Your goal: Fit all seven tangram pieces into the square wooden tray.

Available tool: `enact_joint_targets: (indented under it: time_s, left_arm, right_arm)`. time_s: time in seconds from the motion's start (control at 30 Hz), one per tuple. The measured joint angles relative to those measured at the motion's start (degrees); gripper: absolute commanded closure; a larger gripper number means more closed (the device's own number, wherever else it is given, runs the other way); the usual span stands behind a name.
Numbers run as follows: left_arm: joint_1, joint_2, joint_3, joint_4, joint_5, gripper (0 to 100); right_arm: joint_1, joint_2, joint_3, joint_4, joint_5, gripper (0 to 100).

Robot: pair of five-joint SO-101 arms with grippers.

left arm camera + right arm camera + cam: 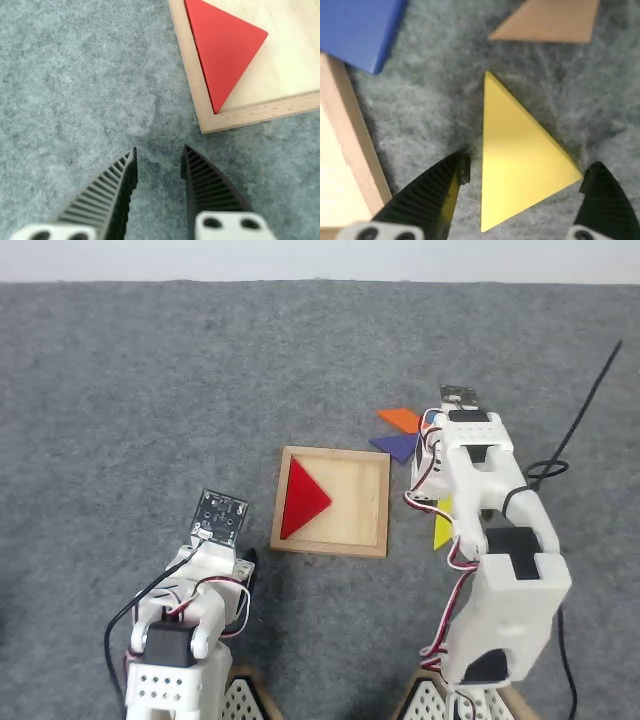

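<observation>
**Status: one piece seated, right gripper straddling the yellow triangle**

**Tray.** The square wooden tray lies flat on the grey felt surface, between the two arms. The red triangle sits inside it. Its long edge runs along the tray's left wall and its apex points toward the tray's middle. The remaining floor of the tray is bare wood.

**Loose pieces.** The yellow triangle lies flat on the felt just beside the tray's right wall, apart from it. The blue piece and the orange piece lie near the tray's far right corner, close together. The blue one is the nearer to the tray.

**Right gripper.** The right gripper is positioned low over the yellow triangle. Its jaws are spread wide, one fingertip at each side of the piece. Contact with the piece cannot be determined.

**Left gripper.** The left gripper is positioned over bare felt near the tray's near left corner. Its jaws are parted by a narrow gap and hold nothing.
</observation>
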Motion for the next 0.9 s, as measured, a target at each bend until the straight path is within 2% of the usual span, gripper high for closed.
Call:
enact_joint_targets:
  time_s: [0.3, 0.5, 0.9]
  left_arm:
    - [0.0, 0.0, 0.0, 0.0, 0.0, 86]
    - [0.0, 0.0, 0.0, 0.0, 0.0, 86]
    - [0.0, 0.0, 0.0, 0.0, 0.0, 86]
  right_arm:
    - [-0.3, 0.4, -0.4, 0.0, -0.7, 64.2]
    - [-0.3, 0.4, -0.4, -0.9, -0.7, 74.9]
    - [-0.3, 1.8, -1.1, -0.9, -0.7, 75.3]
